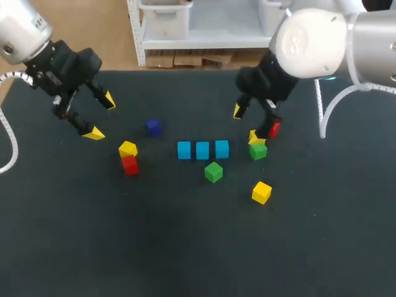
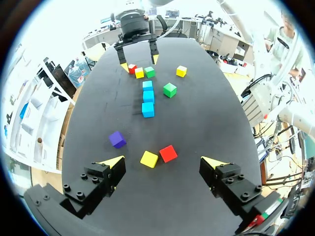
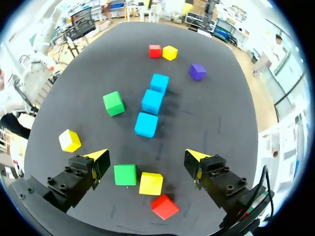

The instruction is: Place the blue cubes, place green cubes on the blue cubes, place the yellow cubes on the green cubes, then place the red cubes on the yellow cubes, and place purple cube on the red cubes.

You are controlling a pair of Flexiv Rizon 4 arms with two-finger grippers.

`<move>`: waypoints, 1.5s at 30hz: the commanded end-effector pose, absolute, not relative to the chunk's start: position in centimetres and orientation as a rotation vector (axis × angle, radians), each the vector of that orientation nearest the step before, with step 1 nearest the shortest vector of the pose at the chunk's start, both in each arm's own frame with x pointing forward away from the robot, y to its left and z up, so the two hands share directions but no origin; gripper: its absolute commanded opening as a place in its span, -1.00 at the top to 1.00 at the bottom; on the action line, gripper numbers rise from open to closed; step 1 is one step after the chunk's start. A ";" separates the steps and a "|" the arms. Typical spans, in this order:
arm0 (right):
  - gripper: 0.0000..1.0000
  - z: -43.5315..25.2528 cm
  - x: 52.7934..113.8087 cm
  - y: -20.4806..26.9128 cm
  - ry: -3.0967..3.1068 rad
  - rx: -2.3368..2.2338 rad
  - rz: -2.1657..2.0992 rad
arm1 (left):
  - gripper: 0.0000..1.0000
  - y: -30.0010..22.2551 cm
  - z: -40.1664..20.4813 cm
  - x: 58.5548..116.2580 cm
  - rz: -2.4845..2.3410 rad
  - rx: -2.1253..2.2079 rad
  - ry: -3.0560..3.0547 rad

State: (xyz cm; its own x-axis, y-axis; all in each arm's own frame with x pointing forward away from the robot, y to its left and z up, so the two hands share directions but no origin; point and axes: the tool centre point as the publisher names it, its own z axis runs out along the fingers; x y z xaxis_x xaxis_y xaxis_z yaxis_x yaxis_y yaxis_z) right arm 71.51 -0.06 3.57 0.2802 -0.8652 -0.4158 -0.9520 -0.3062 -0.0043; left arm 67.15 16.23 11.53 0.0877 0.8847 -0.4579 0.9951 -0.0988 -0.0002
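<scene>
**Light blue cubes [image 1: 203,150] sitting in a row at the middle of the dark counter [image 1: 185,247]**

In the head view the three light blue cubes are lying side by side, close together, just above the frame's centre. A green cube [image 1: 213,172] is resting just below the row, under the gap between its middle and right members. A second green cube [image 1: 258,151] is sitting right of the row, with a yellow cube [image 1: 254,137] touching its upper side. A red cube [image 1: 274,129] is lying just up and right of that pair. A second yellow cube [image 1: 261,192] is sitting alone, lower right of centre.

Left of the row, a third yellow cube [image 1: 127,149] and a second red cube [image 1: 130,165] are touching each other, yellow above red in the frame. The left wrist view is showing them side by side on the counter. A dark purple cube [image 1: 153,127] is standing apart, between that pair and the row and higher in the frame.

The left hand [image 1: 101,116] is hanging at the upper left of the frame, its yellow-tipped fingers spread wide and gripping nothing.

The right hand [image 1: 255,120] is hovering in the upper right part of the frame, over the green, yellow and red cluster. Its fingers are spread and holding nothing. In its own wrist view those three cubes are lying in a line under the gap between the fingers. In the head view one fingertip is sitting just beside the red cube, and whether they are touching cannot be told.
</scene>
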 end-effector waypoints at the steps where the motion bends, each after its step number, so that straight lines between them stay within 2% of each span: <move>1: -1.00 3.7 70.6 -1.0 1.636 -2.303 0.472 | -1.00 16.3 11.5 67.3 -0.503 2.062 1.862; 16: -1.00 3.2 68.1 -1.7 1.545 -2.335 0.497 | -1.00 16.3 11.5 67.3 -0.503 2.062 1.862; 17: -0.65 3.1 68.0 -1.7 1.547 -2.331 0.496 | -1.00 16.3 11.5 67.3 -0.503 2.062 1.862; 18: 0.01 3.0 68.0 -1.6 1.549 -2.327 0.498 | -1.00 16.3 11.5 67.3 -0.503 2.062 1.862; 19: 0.04 2.9 68.0 -1.6 1.549 -2.326 0.501 | -1.00 16.3 11.5 67.3 -0.503 2.062 1.862; 20: 0.01 2.8 68.0 -1.5 1.550 -2.326 0.502 | -1.00 16.3 11.5 67.3 -0.503 2.062 1.862; 21: -0.36 2.8 68.0 -1.5 1.552 -2.323 0.505 | -1.00 16.3 11.5 67.3 -0.503 2.062 1.862; 24: -0.37 2.7 67.9 -1.4 1.550 -2.316 0.515 | -1.00 16.3 11.5 67.3 -0.503 2.062 1.862; 26: -0.62 2.7 67.9 -1.3 1.548 -2.315 0.515 | -1.00 16.3 11.5 67.3 -0.503 2.062 1.862; 31: -0.51 2.3 67.6 -1.0 1.542 -2.321 0.518 | -1.00 16.3 11.5 67.3 -0.503 2.062 1.862; 34: -0.62 1.8 67.5 -0.7 1.542 -2.326 0.527 | -1.00 16.3 11.5 67.3 -0.503 2.062 1.862; 35: -0.69 1.7 67.5 -0.7 1.543 -2.329 0.522 | -1.00 16.3 11.5 67.3 -0.503 2.062 1.862; 36: -0.85 1.6 67.5 -0.7 1.543 -2.330 0.520 | -1.00 16.3 11.5 67.3 -0.503 2.062 1.862; 37: -0.90 1.5 67.5 -0.7 1.545 -2.331 0.518 | -1.00 16.3 11.5 67.3 -0.503 2.062 1.862; 42: -0.92 1.5 67.5 -0.7 1.551 -2.338 0.495 | -1.00 16.3 11.5 67.3 -0.503 2.062 1.862; 45: -0.83 1.4 67.3 -0.8 1.555 -2.350 0.472 | -1.00 16.3 11.5 67.3 -0.503 2.062 1.862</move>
